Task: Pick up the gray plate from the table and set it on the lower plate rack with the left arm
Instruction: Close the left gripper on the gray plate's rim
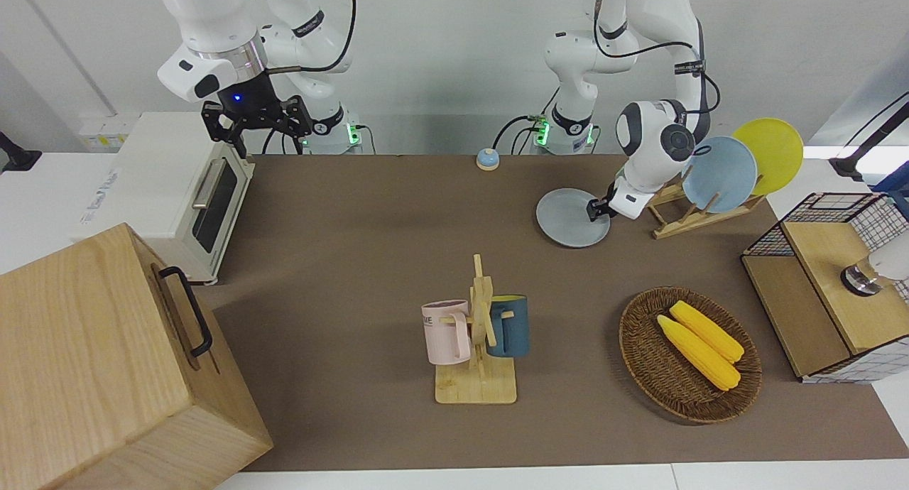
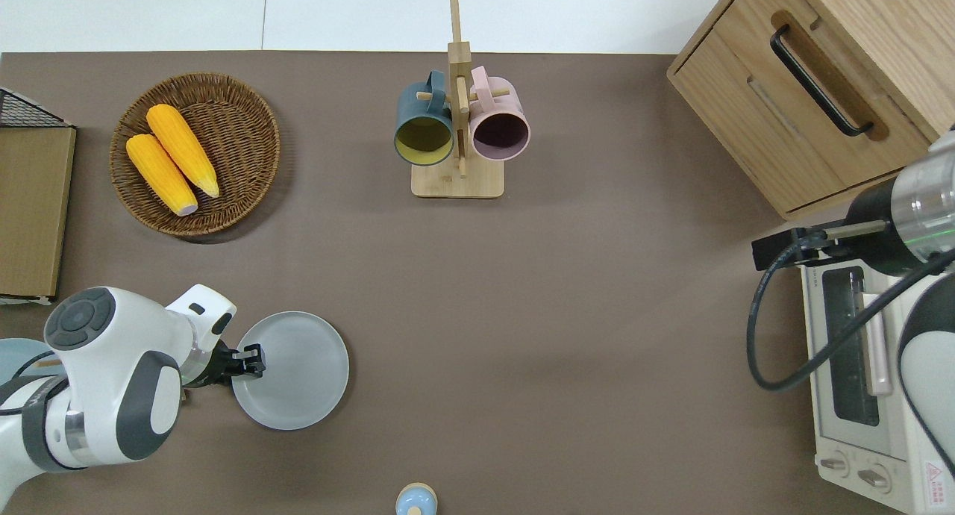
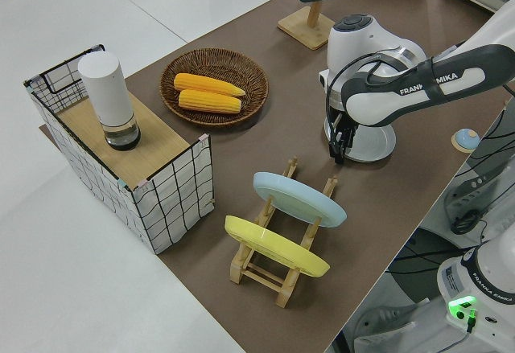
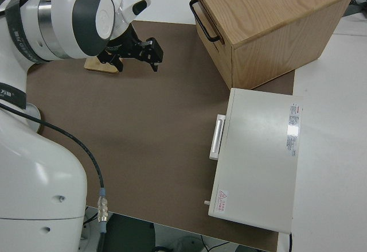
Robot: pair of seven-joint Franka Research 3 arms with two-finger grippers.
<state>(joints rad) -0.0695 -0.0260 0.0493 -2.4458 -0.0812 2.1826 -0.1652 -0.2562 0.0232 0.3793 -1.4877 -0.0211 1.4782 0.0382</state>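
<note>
The gray plate (image 1: 568,216) lies flat on the brown table (image 1: 369,227), beside the light-wood plate rack (image 1: 675,219), toward the left arm's end. It also shows in the overhead view (image 2: 298,369) and the left side view (image 3: 376,140). My left gripper (image 1: 595,209) is low at the plate's rim on the rack's side, seen also from overhead (image 2: 252,358) and from the left side (image 3: 339,150). The rack (image 3: 273,268) holds a sky-blue plate (image 1: 719,174) and a yellow plate (image 1: 770,155) in its upper slots. My right gripper (image 1: 256,119) is open, and that arm is parked.
A wicker basket (image 1: 643,362) with two corn cobs and a wooden mug stand (image 1: 479,334) with two mugs stand farther from the robots. A wire crate (image 1: 831,284), a toaster oven (image 1: 177,184), a wooden cabinet (image 1: 106,362) and a small bell (image 1: 487,159) are also on the table.
</note>
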